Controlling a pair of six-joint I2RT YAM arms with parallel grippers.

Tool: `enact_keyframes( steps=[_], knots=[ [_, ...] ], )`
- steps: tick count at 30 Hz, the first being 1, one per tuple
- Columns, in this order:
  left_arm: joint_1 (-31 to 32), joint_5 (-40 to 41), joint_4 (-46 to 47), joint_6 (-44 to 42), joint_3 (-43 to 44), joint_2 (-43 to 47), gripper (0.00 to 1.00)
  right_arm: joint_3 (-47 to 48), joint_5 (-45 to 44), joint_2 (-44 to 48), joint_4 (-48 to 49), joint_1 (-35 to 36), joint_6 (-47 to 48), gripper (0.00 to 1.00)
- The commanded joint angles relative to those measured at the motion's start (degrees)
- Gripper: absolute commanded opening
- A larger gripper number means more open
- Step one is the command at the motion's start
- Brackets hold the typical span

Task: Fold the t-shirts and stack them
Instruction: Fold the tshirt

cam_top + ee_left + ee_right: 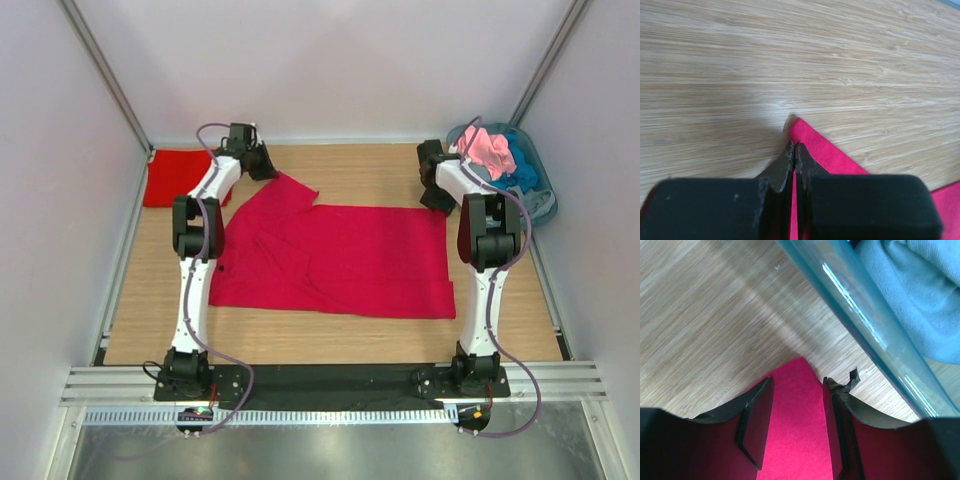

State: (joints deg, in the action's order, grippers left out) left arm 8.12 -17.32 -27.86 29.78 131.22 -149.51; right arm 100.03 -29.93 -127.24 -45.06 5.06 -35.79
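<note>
On the wooden counter point(380, 165) a crimson t-shirt point(350, 260) lay spread flat between the arms. The left fingers point(785, 165) were pinched together on its far left corner. The right fingers point(759, 412) stood apart, straddling its far right corner.

Tub point(541, 170) right of spread shirt point(340, 262)

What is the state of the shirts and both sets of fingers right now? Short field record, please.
spread: crimson shirt, lying open on the table, rumpled on its left side
left fingers: shut on a far corner of the crimson shirt
right fingers: open, astride the shirt's far right corner, beside the tub
folded: scarlet shirt, far left corner
in tub: pink shirt, blue shirt
</note>
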Motion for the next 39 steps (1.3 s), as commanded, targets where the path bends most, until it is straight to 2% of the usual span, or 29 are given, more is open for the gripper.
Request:
enact_keyframes(
  steps=[1, 5, 8, 11, 12, 15, 19, 20, 22, 23, 26, 35, 39],
  knots=[
    [-1.3, 1.0, -0.2, -1.4, 0.1, 4.3, 0.0, 1.5, -2.3, -1.3, 1.5, -0.4, 1.0, 0.51],
    [-1.4, 1.1, -0.1, -1.8, 0.1, 4.7, 0.0, 1.5, -2.0, -1.5, 2.4, -0.6, 1.4, 0.48],
    [-1.5, 1.0, -0.2, -1.9, 0.2, 5.0, 0.0, 1.7, -2.4, -1.6, 2.0, -0.6, 1.3, 0.42],
    [-1.5, 0.9, -0.2, -1.8, 0.1, 5.7, 0.0, 1.5, -2.8, -1.4, 2.1, -0.6, 1.6, 0.29],
    [-1.5, 0.8, -0.3, -2.0, 0.0, 5.9, 0.0, 1.4, -3.0, -1.4, 2.3, -0.5, 1.7, 0.21],
    [-1.8, 1.6, -0.5, -2.4, -0.3, 7.1, 0.0, 1.5, -3.7, -1.3, 2.1, -0.6, 2.2, 0.11],
    [-2.3, 2.6, -0.4, -2.8, -1.7, 9.2, 0.0, 1.2, -4.3, -0.4, 2.6, -0.6, 2.7, 0.05],
    [-2.4, 2.4, -0.4, -2.8, -1.9, 9.8, 0.0, 1.1, -4.0, 0.1, 2.9, -0.6, 3.3, 0.05],
    [-2.6, 2.4, -0.6, -3.2, -2.3, 10.3, 0.0, 1.4, -3.1, 0.5, 3.0, -0.6, 3.4, 0.11],
    [-2.6, 2.5, -0.6, -3.4, -2.5, 10.8, 0.0, 1.5, -3.1, 0.8, 3.0, -0.6, 3.4, 0.22],
    [-2.7, 2.4, -0.7, -3.7, -3.4, 11.4, 0.0, 0.9, -2.9, 2.3, 4.5, -0.6, 4.0, 0.33],
    [-2.8, 1.9, -0.7, -3.7, -4.2, 11.5, 0.0, -2.9, -2.8, 4.9, 9.3, -0.5, 7.5, 0.45],
    [-2.8, 1.9, -0.8, -3.6, -4.1, 11.3, 0.0, -4.3, -2.1, 6.6, 12.0, -0.6, 8.0, 0.46]
  ],
)
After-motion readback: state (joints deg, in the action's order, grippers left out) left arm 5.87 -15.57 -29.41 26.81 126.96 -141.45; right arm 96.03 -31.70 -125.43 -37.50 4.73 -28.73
